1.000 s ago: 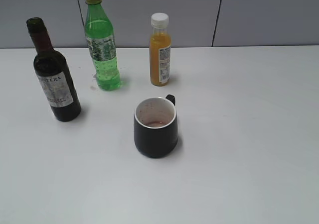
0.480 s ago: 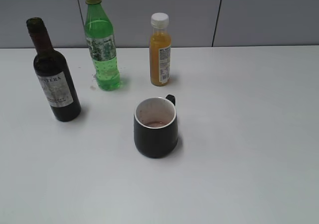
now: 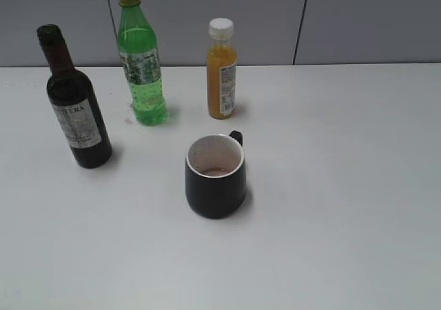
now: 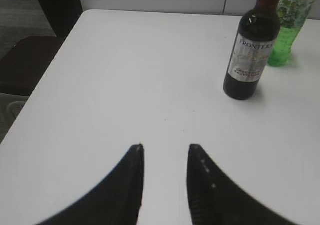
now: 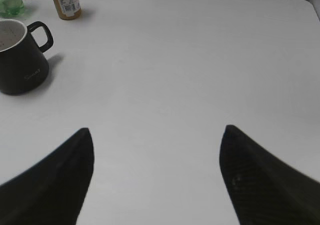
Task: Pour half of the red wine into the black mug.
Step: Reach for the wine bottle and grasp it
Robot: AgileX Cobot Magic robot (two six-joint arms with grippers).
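- The red wine (image 3: 74, 100) stands upright at the left of the table (image 3: 331, 241), uncapped, with its paper label facing the camera; across the last second it has not moved at all.
- The black mug (image 3: 215, 176) sits near the middle, well apart from the wine, handle turned to the back; it too is where it was, with some reddish wine at its white bottom.
- Nothing in the exterior view has shifted, so I judge the pour already done and the bottle set back down.
- The left gripper (image 4: 165, 147) hovers above bare table, short of the wine, its jaws a little apart and holding nothing.
- The right gripper (image 5: 156, 130) hangs to the mug's right, jaws spread wide and empty.
- Behind stand a bright green bottle (image 3: 141, 65) and a small orange juice bottle (image 3: 221, 72), both capped and off the task.
- The table is plain white and matt; grey wall panels (image 3: 372, 21) close the back.
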